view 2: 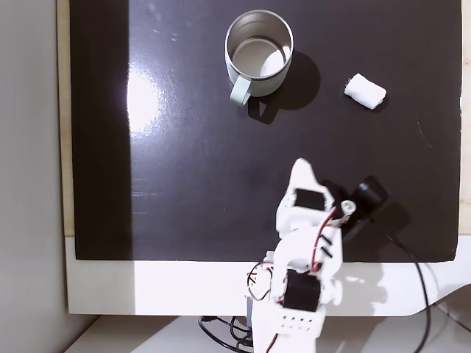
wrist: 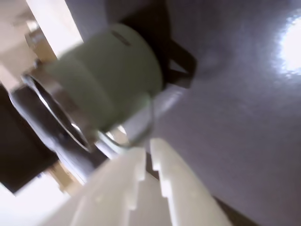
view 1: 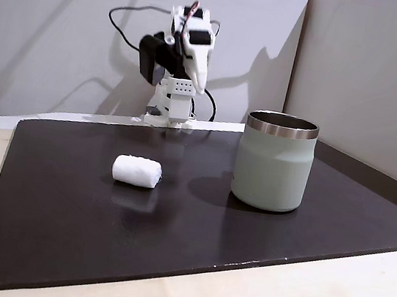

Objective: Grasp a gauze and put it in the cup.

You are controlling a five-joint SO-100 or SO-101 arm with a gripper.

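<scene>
On the dark mat sat both things of the job, well apart from each other; the gauze, a small white roll lying on its side, rested to the left of the cup in the low fixed view, untouched and nowhere near the arm; from the top-down fixed view the gauze lay to the right of the cup, near the mat's far right part, with the cup upright and its inside showing bare metal; a small green handle stuck out from the cup's lower left side in that view. Back at the mat's rear edge the white arm stood folded over its base, its claw pointing toward the cup yet far short of it; in the low fixed view the claw hung tip-down, high above the mat, close before the base. Up close in the wrist view, blurred, the two white fingers lay almost together with just a thin dark slit between them, so the claw looked closed on nothing; the cup loomed tilted across that picture, sage-green body and steel rim band plain enough; a bright glare lit the mat at the right edge.
</scene>
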